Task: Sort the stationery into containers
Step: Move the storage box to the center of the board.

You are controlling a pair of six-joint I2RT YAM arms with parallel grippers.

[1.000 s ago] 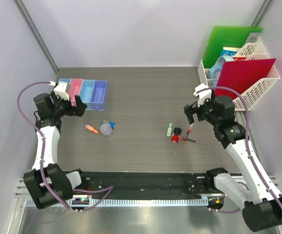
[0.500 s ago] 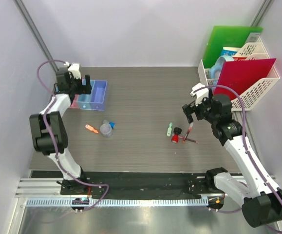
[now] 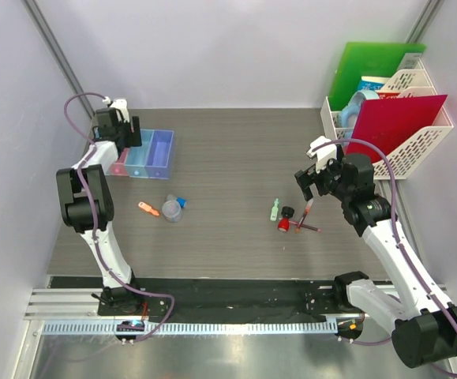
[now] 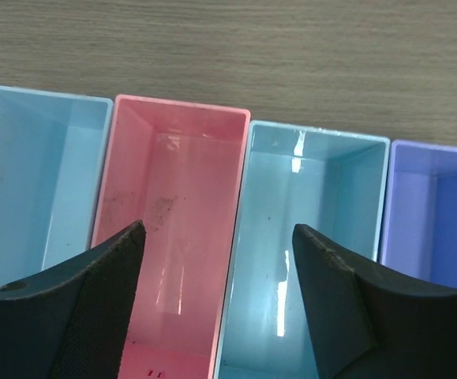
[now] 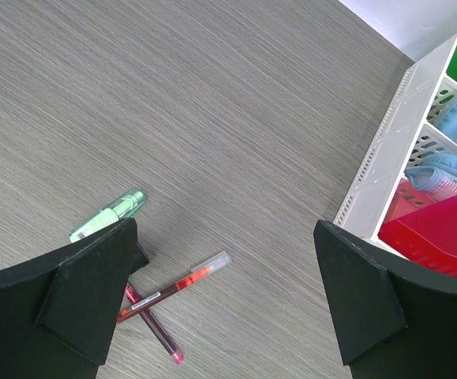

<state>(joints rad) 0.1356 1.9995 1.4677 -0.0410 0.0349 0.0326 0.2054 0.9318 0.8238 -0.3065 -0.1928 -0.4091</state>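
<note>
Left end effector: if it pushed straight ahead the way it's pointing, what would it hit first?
Probably the pink bin, near the wall it shares with the light blue bin on its right. The left end effector is open above them; depth is unclear.

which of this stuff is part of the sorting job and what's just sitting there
Job: four joined bins, orange piece, clear roll, tiny blue piece, green piece, red-black cap, dark-red pens.
Lying about: white mesh rack, green folder, red folder.
</note>
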